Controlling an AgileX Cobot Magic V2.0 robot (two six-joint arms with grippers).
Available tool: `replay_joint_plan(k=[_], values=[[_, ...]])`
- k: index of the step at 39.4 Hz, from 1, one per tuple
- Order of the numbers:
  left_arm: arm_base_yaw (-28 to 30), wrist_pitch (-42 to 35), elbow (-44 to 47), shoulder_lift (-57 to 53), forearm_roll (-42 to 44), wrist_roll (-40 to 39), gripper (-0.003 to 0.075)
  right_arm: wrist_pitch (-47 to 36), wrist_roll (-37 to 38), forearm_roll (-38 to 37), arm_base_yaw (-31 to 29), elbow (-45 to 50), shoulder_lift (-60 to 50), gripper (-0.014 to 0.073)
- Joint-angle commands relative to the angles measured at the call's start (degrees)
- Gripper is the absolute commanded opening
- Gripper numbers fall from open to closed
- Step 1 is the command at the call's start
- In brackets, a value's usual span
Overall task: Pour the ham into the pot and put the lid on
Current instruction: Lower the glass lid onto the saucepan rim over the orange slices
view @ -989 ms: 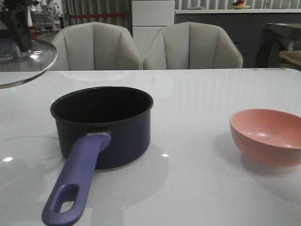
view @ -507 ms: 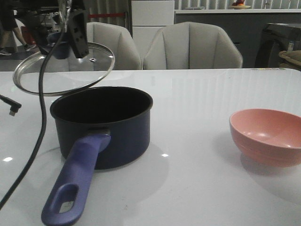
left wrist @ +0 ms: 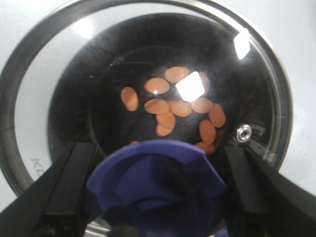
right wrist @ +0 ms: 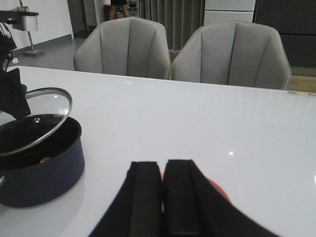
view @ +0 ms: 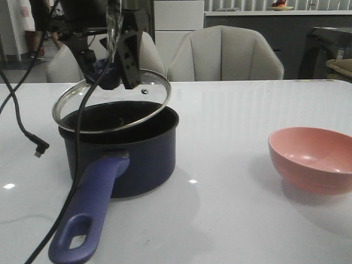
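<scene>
The dark navy pot (view: 124,154) stands left of centre, its purple-blue handle (view: 88,214) pointing toward me. My left gripper (view: 110,69) is shut on the purple-blue knob (left wrist: 155,180) of the glass lid (view: 149,104). It holds the lid tilted just above the pot's opening, shifted a little left. Through the glass, several orange-pink ham bits (left wrist: 168,106) lie on the pot's black bottom. My right gripper (right wrist: 163,168) is shut and empty on the near side of the pink bowl (view: 313,159). It is out of the front view. The pot (right wrist: 39,170) and lid (right wrist: 32,126) also show in the right wrist view.
A black cable with a plug (view: 38,149) hangs from the left arm over the pot's handle and the table's left part. Two grey chairs (view: 225,52) stand behind the white table (view: 231,110). The pink bowl looks empty.
My left gripper has carried the lid from the far left rightward and down, to just over the pot. The cable has swung in with it. Pot and bowl have not moved.
</scene>
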Motion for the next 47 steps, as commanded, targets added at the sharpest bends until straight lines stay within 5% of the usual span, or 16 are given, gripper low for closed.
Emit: replay_joint_plan(k=[1, 14, 26, 38, 47], values=[[-1.0, 2.0, -2.0, -2.5, -1.8, 0.6, 0.0115, -3.5, -0.4, 0.5, -0.1, -1.7, 0.4, 0.0151], [-1.0, 2.0, -2.0, -1.9, -1.9, 0.9, 0.0122, -3.5, -0.4, 0.5, -0.1, -1.7, 0.4, 0.0151], [-1.0, 2.0, -2.0, -1.7, -1.9, 0.9, 0.0305, -3.5, -0.4, 0.5, -0.1, -1.7, 0.4, 0.0151], [-1.0, 2.0, -2.0, 0.9, -2.8, 0.9, 0.0319, -3.5, -0.4, 0.5, -0.1, -1.7, 0.4, 0.0151], [-0.7, 2.0, -2.0, 1.0, -2.8, 0.5, 0.0501, -3.5, -0.4, 0.5, -0.1, -1.7, 0.4, 0.0151]])
